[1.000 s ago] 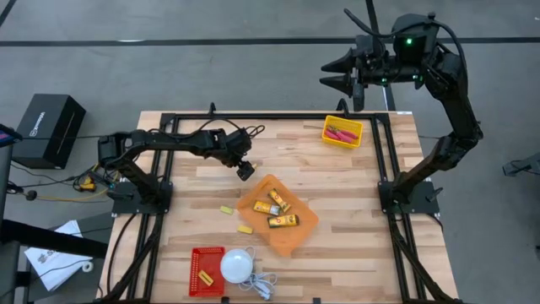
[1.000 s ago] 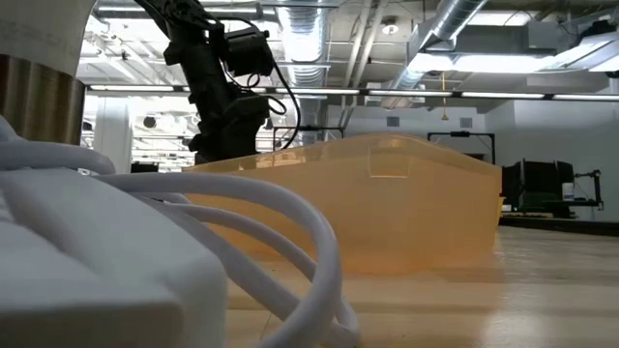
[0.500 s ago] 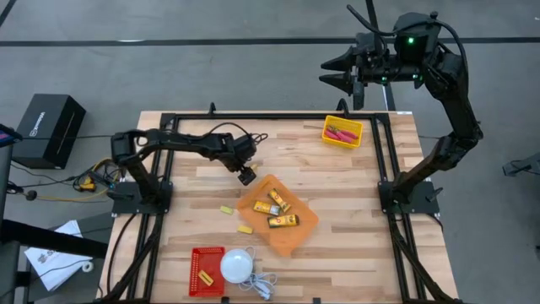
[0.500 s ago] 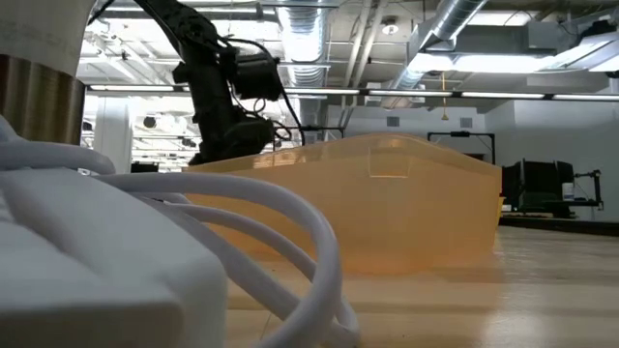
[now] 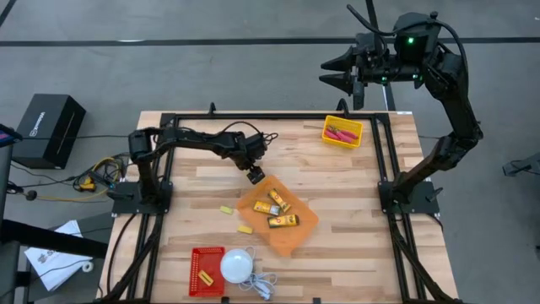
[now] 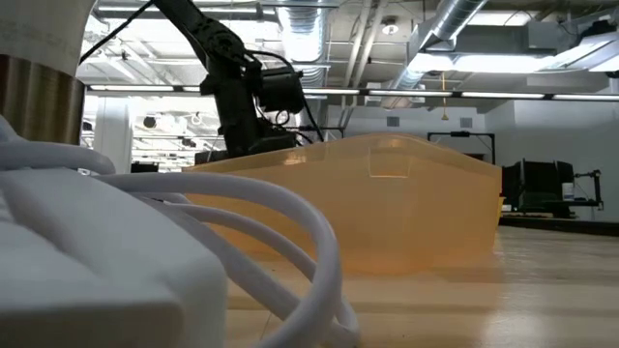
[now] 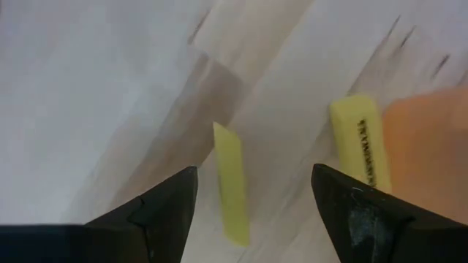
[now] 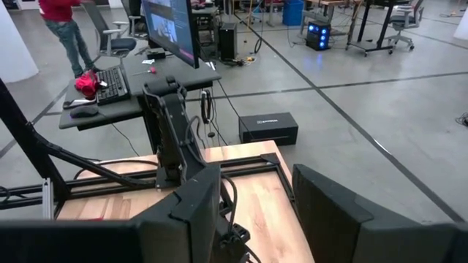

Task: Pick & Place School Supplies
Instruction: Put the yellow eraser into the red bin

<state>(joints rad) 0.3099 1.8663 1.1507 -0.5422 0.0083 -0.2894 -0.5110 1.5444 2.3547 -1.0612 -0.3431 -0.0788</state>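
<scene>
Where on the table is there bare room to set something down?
Bare wood lies between the orange tray and the right arm's base, and below the yellow bin. It is crowded around the tray's left edge: the left gripper, two yellow blocks, the red bin and white dome.

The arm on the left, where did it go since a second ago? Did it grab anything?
The left gripper moved slightly down and toward the orange tray and now hangs at the tray's edge, open and empty, nothing grabbed. The two yellow erasers on the wood beside the tray, the packets in it, and the right gripper, raised past the table's far edge, stayed put.
</scene>
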